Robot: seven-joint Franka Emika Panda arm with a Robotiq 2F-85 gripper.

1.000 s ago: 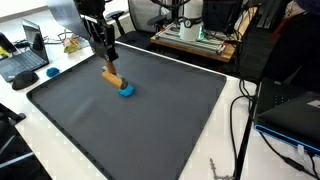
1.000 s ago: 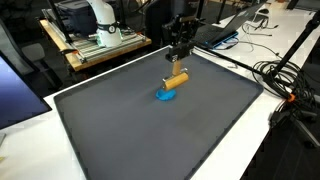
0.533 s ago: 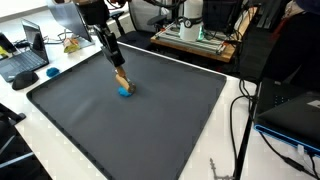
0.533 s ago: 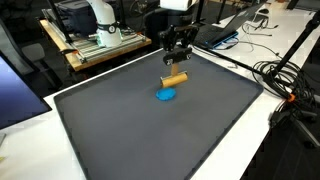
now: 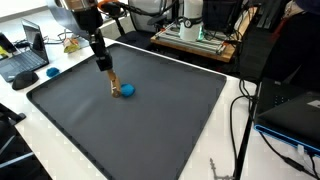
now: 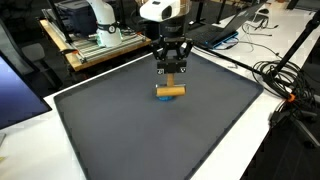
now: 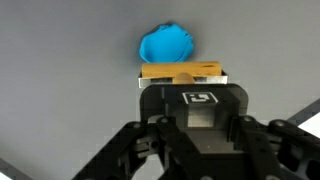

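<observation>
One wooden roller point(image 6: 171, 91) sits clamped in the gripper point(image 6: 170, 80), blue lump point(image 7: 165, 45) just beyond.

Bare grey mat point(image 6: 120, 130) is stretching wide around the gripper point(image 6: 171, 78). Only the blue lump point(image 5: 126, 91) is crowding in, just beside the clamped wooden roller point(image 6: 171, 92).

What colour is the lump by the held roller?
The small rounded lump is bright blue; the wrist view shows it best.

The roller point(image 6: 171, 91) sits between the fingers point(image 6: 161, 68), the round lump point(image 5: 126, 91) just beside it on the mat point(image 6: 150, 135)
</observation>
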